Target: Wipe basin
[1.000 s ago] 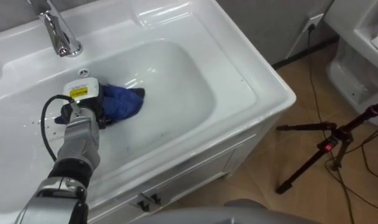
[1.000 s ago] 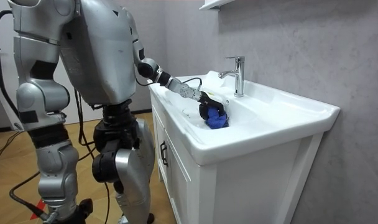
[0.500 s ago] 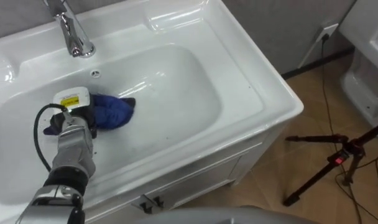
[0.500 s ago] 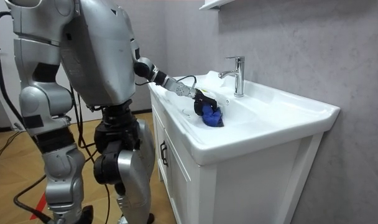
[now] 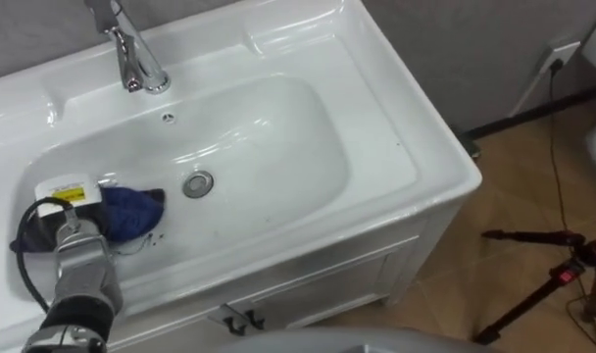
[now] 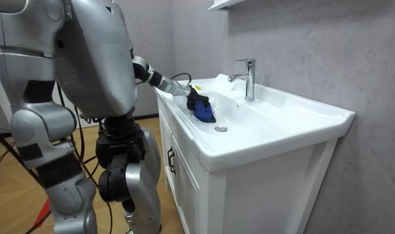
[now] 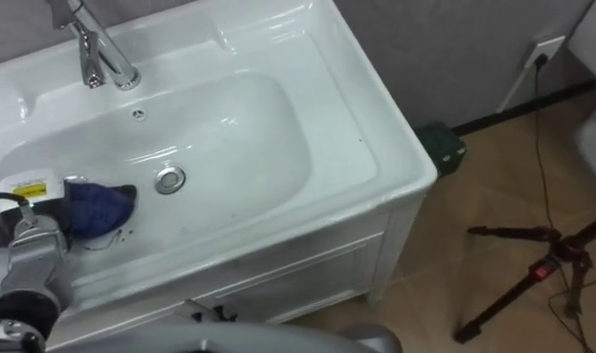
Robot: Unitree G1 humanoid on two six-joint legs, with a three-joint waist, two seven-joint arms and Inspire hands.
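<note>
**Operator:** Since the coming stroke depends on it, where does the cloth lie relative to the robot hand?

**Technician:** The blue cloth [image 5: 131, 211] lies bunched on the bowl's floor at the left end of the basin [image 5: 406, 137]. It protrudes from the left robot hand [image 5: 77, 211] toward the robot's right, pointing at the drain [image 5: 197, 183], near it but apart.

**Operator:** State of the robot hand?

**Technician:** Clenched on the cloth (no part of the hand lies flat over the cloth's top, so a grasp is judged, not a flat press).

**Operator:** Stroke axis?

**Technician:** The basin's long axis runs left to right. Most of the bowl lies rightward, past the drain, so the stroke probably goes that way.

**Operator:** Inventory?

**Technician:** One basin, one cloth, one drain, one tap [image 5: 131, 54], and one tripod [image 5: 563, 275] on the floor.
</note>
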